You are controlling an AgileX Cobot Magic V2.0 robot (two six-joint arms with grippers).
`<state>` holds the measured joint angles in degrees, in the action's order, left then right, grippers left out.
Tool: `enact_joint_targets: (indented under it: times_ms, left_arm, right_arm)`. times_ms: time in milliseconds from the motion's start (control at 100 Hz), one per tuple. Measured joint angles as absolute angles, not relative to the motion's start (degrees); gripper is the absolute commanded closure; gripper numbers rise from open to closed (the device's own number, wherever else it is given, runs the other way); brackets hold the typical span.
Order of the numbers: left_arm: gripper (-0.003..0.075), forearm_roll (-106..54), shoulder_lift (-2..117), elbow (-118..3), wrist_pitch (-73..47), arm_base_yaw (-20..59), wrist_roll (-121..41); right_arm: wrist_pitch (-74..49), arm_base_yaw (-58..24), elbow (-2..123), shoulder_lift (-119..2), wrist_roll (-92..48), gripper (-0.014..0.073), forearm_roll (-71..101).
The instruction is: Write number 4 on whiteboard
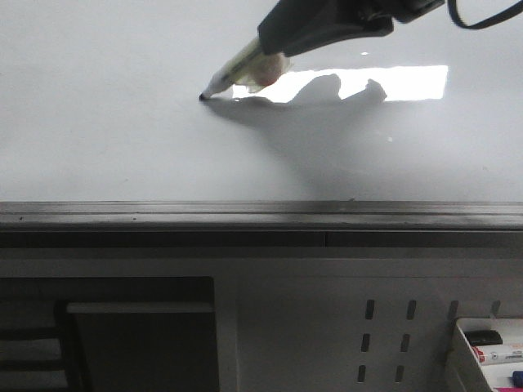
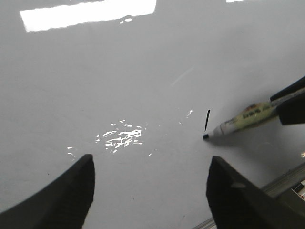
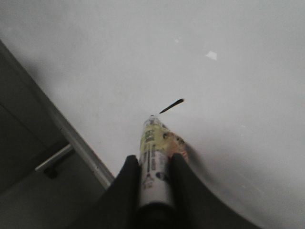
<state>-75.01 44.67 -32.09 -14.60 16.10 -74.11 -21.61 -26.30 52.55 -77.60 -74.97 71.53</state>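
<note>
The whiteboard (image 1: 98,139) lies flat, glossy white, with a bright rectangular reflection. My right gripper (image 1: 282,39) is shut on a white marker pen (image 1: 237,72), and the pen's black tip touches the board. In the right wrist view the pen (image 3: 153,152) sits between the fingers of the right gripper (image 3: 155,162). Of the number 4, only one short slanted black stroke (image 3: 171,106) shows, just beyond the tip. In the left wrist view the stroke (image 2: 207,120) is next to the pen (image 2: 243,119). My left gripper (image 2: 151,160) is open and empty above bare board.
The board's grey metal rail (image 1: 245,214) runs along its near edge. Below it is a perforated grey panel (image 1: 384,335). A white tray (image 1: 467,359) holding spare markers is at the lower right.
</note>
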Motion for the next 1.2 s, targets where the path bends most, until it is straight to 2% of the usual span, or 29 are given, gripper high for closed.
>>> enact_joint_targets:
  times_ms: [310, 730, 950, 1201]
  left_arm:
    - [0.027, -75.01, 44.67, -32.09, -14.6, 16.1, -74.11]
    - [0.027, -75.01, 44.67, -32.09, -14.6, 16.1, -74.11]
    - [0.027, -75.01, 44.67, -32.09, -14.6, 16.1, -74.11]
    - [0.027, -75.01, 44.67, -32.09, -14.6, 16.1, -74.11]
  right_arm:
    - [-18.89, -28.73, 52.1, -78.26, -73.43, 0.0638, 70.05]
    - [-9.34, -26.56, 40.01, -65.17, -70.33, 0.0638, 70.05]
    - [-12.57, -25.66, 38.74, -60.31, -70.2, 0.0638, 70.52]
    - [-14.39, -25.66, 43.14, -63.08, -70.11, 0.0638, 70.52]
